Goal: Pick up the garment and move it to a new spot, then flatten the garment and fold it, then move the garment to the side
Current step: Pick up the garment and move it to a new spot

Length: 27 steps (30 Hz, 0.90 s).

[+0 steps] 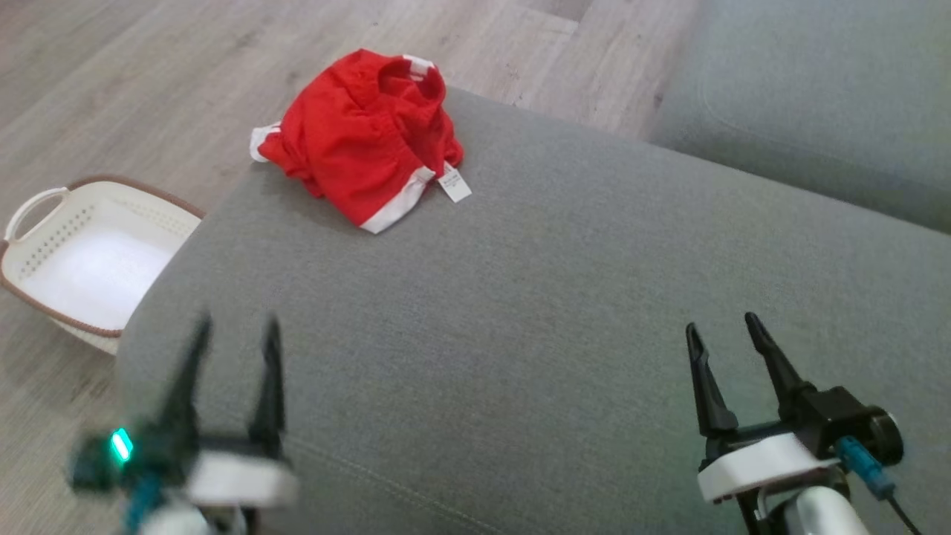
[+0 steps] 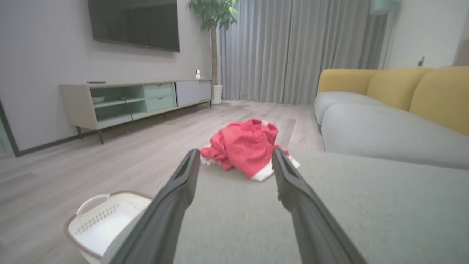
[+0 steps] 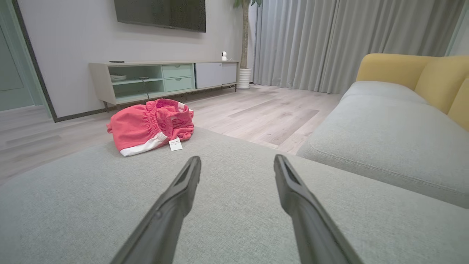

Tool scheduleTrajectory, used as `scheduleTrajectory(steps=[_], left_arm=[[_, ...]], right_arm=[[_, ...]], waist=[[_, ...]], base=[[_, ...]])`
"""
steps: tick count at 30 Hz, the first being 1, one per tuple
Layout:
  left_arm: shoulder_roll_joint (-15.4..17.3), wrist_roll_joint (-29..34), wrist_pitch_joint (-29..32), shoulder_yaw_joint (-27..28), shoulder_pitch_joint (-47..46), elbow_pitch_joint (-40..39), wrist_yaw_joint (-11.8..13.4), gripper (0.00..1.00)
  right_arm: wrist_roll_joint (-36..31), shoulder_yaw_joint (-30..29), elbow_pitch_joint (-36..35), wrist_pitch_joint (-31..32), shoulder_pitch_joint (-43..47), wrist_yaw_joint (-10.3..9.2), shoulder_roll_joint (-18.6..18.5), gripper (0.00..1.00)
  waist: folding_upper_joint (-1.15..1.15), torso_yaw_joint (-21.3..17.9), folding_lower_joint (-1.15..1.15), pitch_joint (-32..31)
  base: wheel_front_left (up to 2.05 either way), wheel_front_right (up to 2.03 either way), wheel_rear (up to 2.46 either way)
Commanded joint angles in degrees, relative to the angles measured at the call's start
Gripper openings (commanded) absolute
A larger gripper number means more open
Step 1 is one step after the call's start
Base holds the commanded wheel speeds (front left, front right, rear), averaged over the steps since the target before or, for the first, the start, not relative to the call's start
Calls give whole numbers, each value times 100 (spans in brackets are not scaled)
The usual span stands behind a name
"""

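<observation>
One crumpled red garment with white trim [image 1: 364,137], one white perforated plastic basket with brown rim [image 1: 56,238], two dark-fingered grippers, the left gripper [image 1: 238,321] and the right gripper [image 1: 722,322], one black wall-mounted television [image 2: 133,24]

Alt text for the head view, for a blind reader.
A crumpled red garment lies at the far left corner of a grey sofa seat. Left gripper and right gripper hover open nearer; a white basket stands on the floor.
</observation>
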Motion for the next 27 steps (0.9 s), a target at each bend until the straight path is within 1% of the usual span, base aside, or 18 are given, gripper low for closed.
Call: scheduleTrajectory(steps=[1,4,6,9,12,16,19,22,27], left_arm=[[225,-27,79,316,-714,-362,-58,100],[618,-53,420,539,-1476,-676,-215,100],[889,-125,663,755,-2065,-752,-304,100],[1434,-9,982,924,-2978,-605,-501,100],[1784,-13,1201,999,-3837,-210,-698,100],[1947,-153,1452,1007,-4736,546,-835,100],[1960,-327,1608,1059,-5167,1262,-873,100],[1968,-322,1813,956,-5380,1936,-894,100],[1850,-357,2077,758,-5526,2858,-936,100]], right_arm=[[-63,64,-236,-63,-149,43,-53,100],[-214,-11,-424,-19,-262,43,-53,100],[-346,-1,-608,79,-398,43,-53,100],[-563,34,-903,259,-635,43,-53,100],[-760,117,-1184,452,-871,43,-53,100],[-965,222,-1503,672,-1132,43,-53,100],[-1060,227,-1743,778,-1251,43,-53,100],[-1131,180,-1958,860,-1289,43,-54,100],[-1216,80,-2231,982,-1239,43,-102,100]], waist=[[0,-112,0,114],[0,-286,0,367],[0,-459,0,621],[0,-742,0,1028],[0,-1043,0,1450],[0,-1425,0,1976],[0,-1685,0,2329],[0,-1894,0,2633],[0,-2084,0,3034]], base=[[0,0,0],[0,0,0],[0,0,0],[0,0,0],[0,0,0],[0,0,0],[0,0,0],[0,0,0],[0,0,0]])
